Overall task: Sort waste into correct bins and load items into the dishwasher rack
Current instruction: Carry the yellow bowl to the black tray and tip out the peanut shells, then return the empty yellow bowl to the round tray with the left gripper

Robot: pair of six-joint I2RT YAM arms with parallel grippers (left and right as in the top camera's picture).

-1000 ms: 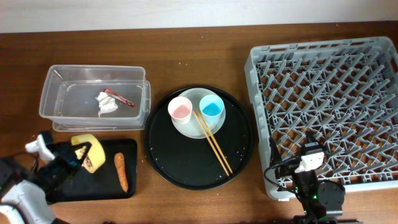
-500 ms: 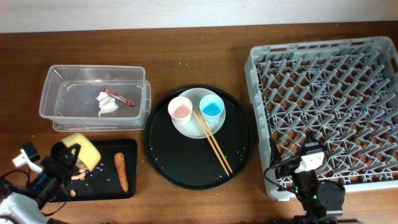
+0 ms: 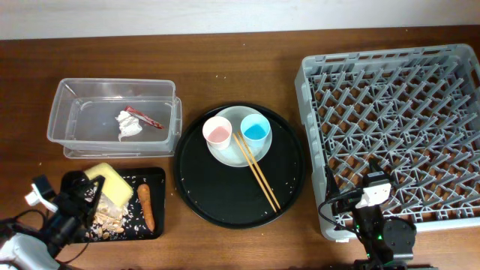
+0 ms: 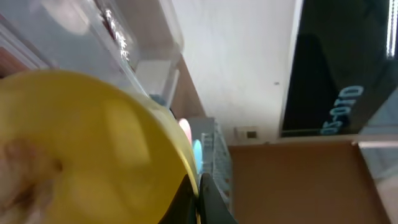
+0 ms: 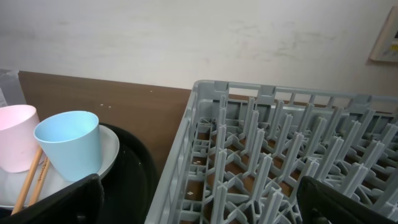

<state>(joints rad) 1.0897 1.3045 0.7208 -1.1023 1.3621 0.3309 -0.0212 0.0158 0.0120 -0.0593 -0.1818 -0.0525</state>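
My left gripper (image 3: 84, 196) is shut on the rim of the yellow bowl (image 3: 107, 185), tipped over the small black tray (image 3: 154, 225); the bowl fills the lower left of the left wrist view (image 4: 81, 149). Beige scraps with rice grains (image 3: 111, 220) and the orange carrot piece (image 3: 146, 206) lie in that tray. The clear tub (image 3: 60, 120) holds the white tissue (image 3: 127, 124) and red wrapper (image 3: 146, 118). The pink cup (image 3: 217, 132), blue cup (image 3: 255, 129) and chopsticks (image 3: 255, 169) rest on the pale plate (image 3: 232, 156). My right gripper (image 3: 373, 196) is open at the grey rack's (image 3: 397, 127) front left corner.
The plate sits on a large round black tray (image 3: 217, 199) at the table's middle. The rack (image 5: 280, 162) stands at the right; both cups show in the right wrist view, pink (image 5: 15, 137) and blue (image 5: 68, 143).
My left gripper has tipped the yellow bowl further over the small black tray, and beige scraps and rice have spilled out into the tray. The right arm has not moved.
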